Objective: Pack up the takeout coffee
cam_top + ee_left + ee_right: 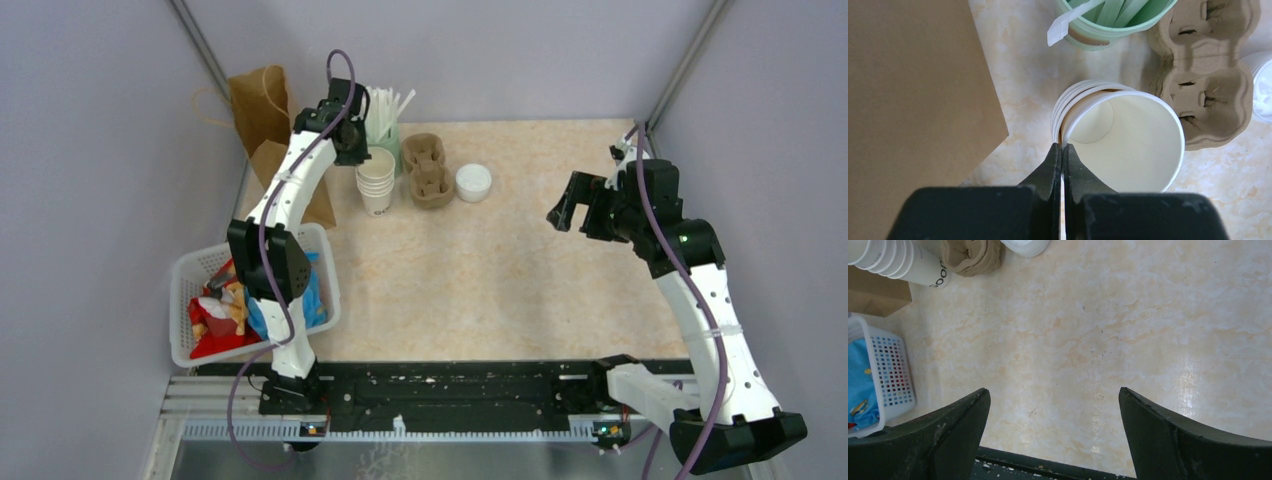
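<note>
Beside the green holder (pixel 1098 37) of straws, the left tool (pixel 1062 150) pinches the empty top cup (pixel 1133 135); right tool (pixel 1053 392) gapes, empty.

Paper bag (pixel 262 110), green straw holder (pixel 1128 30), stacked paper cups (pixel 376 185), pulp carriers (pixel 427 170), snack basket (pixel 183 300)

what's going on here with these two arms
The left arm's fingers are pinched shut on the rim of the top cream-white paper cup of the stack, beside the brown pulp cup carrier. A stack of round white plastic lids lies apart on the marbled beige table. The right arm's fingers hang wide open above bare tabletop, holding nothing.
</note>
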You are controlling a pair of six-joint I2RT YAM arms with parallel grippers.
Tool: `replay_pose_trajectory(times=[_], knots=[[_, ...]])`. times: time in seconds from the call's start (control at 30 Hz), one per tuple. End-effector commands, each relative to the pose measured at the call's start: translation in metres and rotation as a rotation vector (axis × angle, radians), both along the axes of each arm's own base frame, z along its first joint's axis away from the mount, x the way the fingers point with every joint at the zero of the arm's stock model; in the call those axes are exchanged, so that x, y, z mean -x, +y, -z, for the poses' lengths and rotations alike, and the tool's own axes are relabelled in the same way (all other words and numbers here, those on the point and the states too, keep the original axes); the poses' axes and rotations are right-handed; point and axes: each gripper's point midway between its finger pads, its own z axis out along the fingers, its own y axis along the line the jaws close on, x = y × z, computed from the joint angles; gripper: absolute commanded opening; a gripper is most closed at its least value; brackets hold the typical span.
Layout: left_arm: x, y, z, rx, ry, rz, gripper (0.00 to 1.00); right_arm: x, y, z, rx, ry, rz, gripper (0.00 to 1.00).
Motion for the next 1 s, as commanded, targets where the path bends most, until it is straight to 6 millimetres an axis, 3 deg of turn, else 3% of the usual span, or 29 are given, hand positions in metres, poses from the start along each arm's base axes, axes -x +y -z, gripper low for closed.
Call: replay_pose_trajectory(times=[0.0,0.13,0.27,0.5,0.7,0.83,0.97], knots=[[-0.007,-0.001,-0.034,0.034,-0.085,-0.013,0.00,-0.003,0.000,-0.006,-0.009,-0.024,0.002,0.98],[-0.005,-0.002,-0.037,0.042,-0.090,-0.012,0.00,-0.001,0.000,-0.005,-0.011,-0.021,-0.003,0.98],[-0.001,-0.001,-0.055,0.061,-0.128,-0.028,0.00,0.002,0.000,-0.007,-0.011,-0.025,-0.003,0.98],[0.009,0.005,-0.119,0.110,-0.265,-0.070,0.00,0.006,0.002,-0.006,-0.023,-0.022,-0.015,0.98],[0.035,0.005,-0.159,0.157,-0.350,-0.047,0.00,0.009,0.004,-0.004,-0.036,-0.014,-0.021,0.98],[0.066,-0.042,-0.142,0.244,-0.303,0.129,0.00,0.013,0.006,0.001,-0.039,-0.001,-0.033,0.98],[0.118,-0.127,-0.091,0.303,-0.204,0.324,0.00,0.017,0.006,0.008,-0.042,0.015,-0.035,0.98]])
